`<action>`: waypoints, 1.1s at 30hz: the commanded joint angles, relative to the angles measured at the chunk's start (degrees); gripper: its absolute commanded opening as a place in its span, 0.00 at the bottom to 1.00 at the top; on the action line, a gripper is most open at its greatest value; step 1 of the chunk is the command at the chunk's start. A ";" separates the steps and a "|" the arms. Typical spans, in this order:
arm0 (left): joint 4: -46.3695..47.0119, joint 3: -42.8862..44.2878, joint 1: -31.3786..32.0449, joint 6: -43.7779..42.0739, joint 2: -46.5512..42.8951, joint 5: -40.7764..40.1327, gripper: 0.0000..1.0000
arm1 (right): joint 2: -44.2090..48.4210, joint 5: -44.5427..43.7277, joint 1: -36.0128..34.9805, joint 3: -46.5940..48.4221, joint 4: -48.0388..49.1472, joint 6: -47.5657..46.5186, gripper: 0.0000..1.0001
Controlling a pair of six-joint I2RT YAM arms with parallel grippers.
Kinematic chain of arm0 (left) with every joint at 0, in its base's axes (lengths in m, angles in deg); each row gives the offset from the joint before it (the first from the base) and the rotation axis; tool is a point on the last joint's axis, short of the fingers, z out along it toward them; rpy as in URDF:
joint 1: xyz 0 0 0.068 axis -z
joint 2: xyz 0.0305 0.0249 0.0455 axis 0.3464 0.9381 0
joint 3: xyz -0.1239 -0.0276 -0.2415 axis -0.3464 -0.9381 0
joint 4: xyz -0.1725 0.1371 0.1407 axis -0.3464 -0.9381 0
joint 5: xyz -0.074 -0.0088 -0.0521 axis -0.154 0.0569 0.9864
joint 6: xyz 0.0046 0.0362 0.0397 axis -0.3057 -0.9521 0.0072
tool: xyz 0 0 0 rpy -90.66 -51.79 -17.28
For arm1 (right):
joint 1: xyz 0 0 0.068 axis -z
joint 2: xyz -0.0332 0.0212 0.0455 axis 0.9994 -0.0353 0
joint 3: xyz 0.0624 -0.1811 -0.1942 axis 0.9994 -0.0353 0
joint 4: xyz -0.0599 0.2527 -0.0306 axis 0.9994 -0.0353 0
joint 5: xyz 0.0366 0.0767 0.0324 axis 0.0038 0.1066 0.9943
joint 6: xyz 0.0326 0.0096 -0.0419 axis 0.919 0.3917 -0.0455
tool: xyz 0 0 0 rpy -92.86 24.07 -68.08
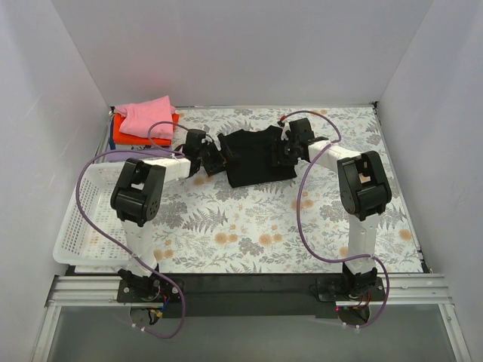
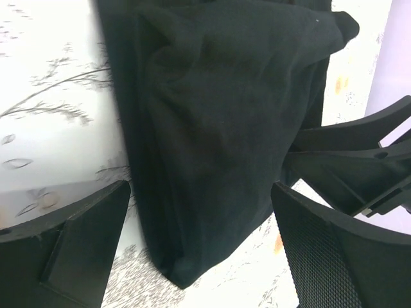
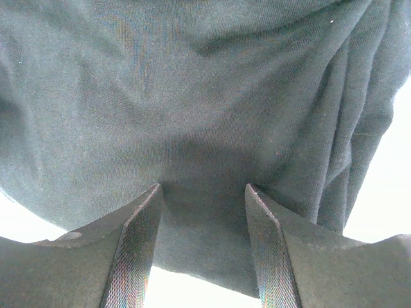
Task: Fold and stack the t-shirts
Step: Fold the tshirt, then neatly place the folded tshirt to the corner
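Robot test booth, plain white walls, aluminium base rail, purple cables

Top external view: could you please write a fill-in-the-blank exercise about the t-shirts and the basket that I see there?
1. The t-shirt lying between the left hand and the right hand is ___ in colour.
2. On top of the orange t-shirt lies a folded ___ one.
3. The white mesh basket stands on the ___ side of the table.

Missing words: black; pink; left.
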 commanded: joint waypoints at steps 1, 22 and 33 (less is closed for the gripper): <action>-1.84 2.86 1.95 -0.60 2.00 -1.53 0.92 | 0.58 -1.56 0.19 -1.83 -1.75 -0.29 0.61; -2.81 15.00 11.71 4.68 14.92 -7.24 0.46 | 1.10 0.99 -0.07 -2.97 -1.14 0.94 0.57; -10.89 21.23 10.75 -8.21 11.94 -14.27 0.00 | 6.02 1.51 -0.25 -6.30 -1.22 0.23 0.71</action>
